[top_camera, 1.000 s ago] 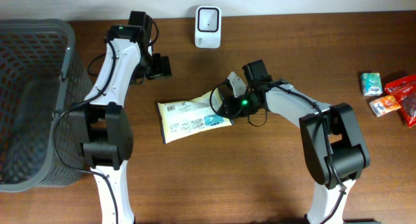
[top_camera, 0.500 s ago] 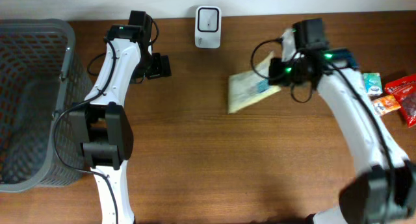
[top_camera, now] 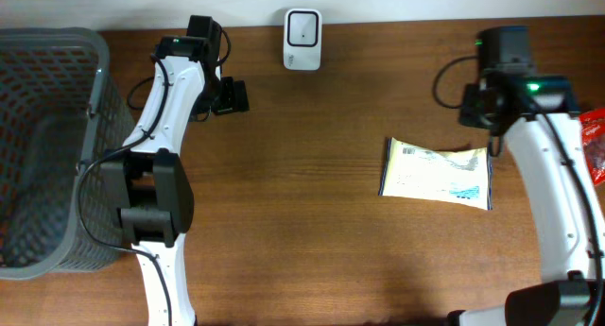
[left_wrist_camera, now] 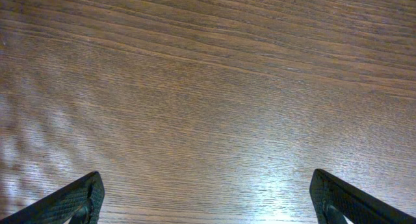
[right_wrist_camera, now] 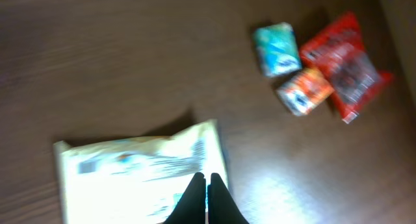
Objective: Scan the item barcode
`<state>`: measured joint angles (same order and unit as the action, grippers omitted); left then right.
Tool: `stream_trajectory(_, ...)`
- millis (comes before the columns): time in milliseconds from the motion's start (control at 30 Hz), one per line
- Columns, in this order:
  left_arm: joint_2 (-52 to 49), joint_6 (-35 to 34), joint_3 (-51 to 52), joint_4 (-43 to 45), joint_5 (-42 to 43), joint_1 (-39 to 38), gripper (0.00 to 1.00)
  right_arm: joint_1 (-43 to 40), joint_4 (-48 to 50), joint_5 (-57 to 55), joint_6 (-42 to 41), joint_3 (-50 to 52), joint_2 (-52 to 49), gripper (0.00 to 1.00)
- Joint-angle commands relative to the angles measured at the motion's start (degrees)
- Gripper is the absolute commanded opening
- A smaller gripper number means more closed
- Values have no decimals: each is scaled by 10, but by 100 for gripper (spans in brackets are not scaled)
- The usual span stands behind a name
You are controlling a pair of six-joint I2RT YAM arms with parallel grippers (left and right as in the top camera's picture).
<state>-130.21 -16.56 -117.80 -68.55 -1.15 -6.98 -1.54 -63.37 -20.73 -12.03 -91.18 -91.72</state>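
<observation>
Right end effector [right_wrist_camera: 207, 185] is pinched together on nothing, above the packet [top_camera: 437, 172]; the packet lies flat on the worktop [top_camera: 312, 231], right of and nearer than the scanner [top_camera: 302, 26]; left end effector [left_wrist_camera: 208, 201] gapes apart, idle.
</observation>
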Motion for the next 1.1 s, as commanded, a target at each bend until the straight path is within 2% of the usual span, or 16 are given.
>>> stream_trajectory(0,-7,-7,0,0,-8,2,99,-66,-14,162,6,9,-7,11)
stream_trajectory(33,-7,-7,0,0,-8,2,99,-76,-12,232,46,26,-9,34)
stream_trajectory(67,-7,-7,0,0,-8,2,99,-75,-11,261,77,44,-14,64)
stream_trajectory(100,-7,-7,0,0,-8,2,99,-75,-5,255,88,70,-21,87)
stream_trajectory(133,-7,-7,0,0,-8,2,99,-81,3,248,85,89,-28,99)
stream_trajectory(167,-7,-7,0,0,-8,2,99,-95,16,248,67,103,-33,99)
stream_trajectory(233,-7,-7,0,0,-8,2,99,-178,62,271,43,131,-54,99)
stream_trajectory(333,-7,-7,0,0,-8,2,99,-257,106,398,130,159,-96,99)
stream_trajectory(533,-7,-8,0,0,-8,2,99,-280,142,446,152,186,-210,99)
stream_trajectory(567,-7,-7,0,0,-8,2,99,-279,142,450,152,186,-231,92)
stream_trajectory(667,-7,-7,0,0,-8,2,99,-267,141,490,153,186,-258,38)
stream_trajectory(700,-7,-8,0,0,-8,2,99,-260,139,491,152,186,-257,4)
stream_trajectory(800,-7,-7,0,0,-8,2,99,-258,121,571,152,169,-252,4)
stream_trajectory(900,-7,-7,0,0,-8,2,99,-263,55,564,150,94,-200,4)
stream_trajectory(967,-7,-7,0,0,-8,2,99,-261,22,437,90,38,-136,4)
stream_trajectory(1067,-7,-7,0,0,-8,2,99,-259,-40,319,39,-22,-52,4)
